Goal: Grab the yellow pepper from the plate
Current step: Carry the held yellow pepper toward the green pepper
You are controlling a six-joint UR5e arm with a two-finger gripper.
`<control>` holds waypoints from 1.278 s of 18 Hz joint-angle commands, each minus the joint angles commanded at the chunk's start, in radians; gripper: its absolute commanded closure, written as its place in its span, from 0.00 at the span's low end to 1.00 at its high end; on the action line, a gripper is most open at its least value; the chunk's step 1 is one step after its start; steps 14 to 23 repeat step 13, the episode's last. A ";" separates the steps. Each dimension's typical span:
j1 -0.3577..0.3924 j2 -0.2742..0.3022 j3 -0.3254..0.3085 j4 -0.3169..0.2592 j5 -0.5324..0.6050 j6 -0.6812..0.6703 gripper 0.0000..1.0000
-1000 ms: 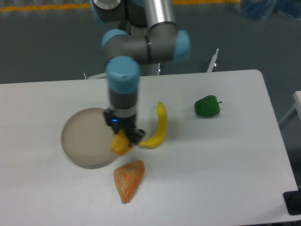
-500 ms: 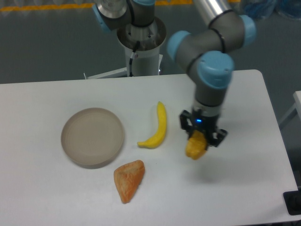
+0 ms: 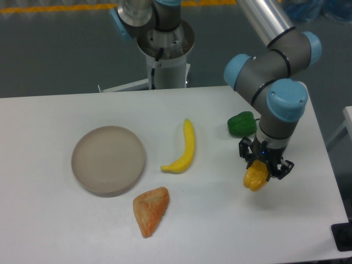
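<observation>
Yellow pepper (image 3: pixel 256 177) hangs clamped in the gripper (image 3: pixel 265 165)
It sits directly beneath the fingers, well right of the plate (image 3: pixel 108 160).

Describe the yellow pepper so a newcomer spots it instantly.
Start at the white table and look to its right side, just below the green pepper. The yellow pepper is the small chunky yellow lump clamped in the gripper, unlike the long banana lying mid-table.

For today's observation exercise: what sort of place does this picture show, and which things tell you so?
Probably a robotics lab or test cell. An industrial arm's gripper holds a yellow pepper over a plain white table laid out with toy food, such as a banana, beside a plate.
</observation>
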 joint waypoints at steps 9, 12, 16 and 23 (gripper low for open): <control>-0.005 -0.009 -0.011 -0.002 0.018 0.031 1.00; -0.008 -0.015 -0.006 -0.003 0.023 0.032 1.00; -0.008 -0.017 -0.005 -0.002 0.032 0.032 1.00; -0.008 -0.017 -0.005 -0.002 0.032 0.032 1.00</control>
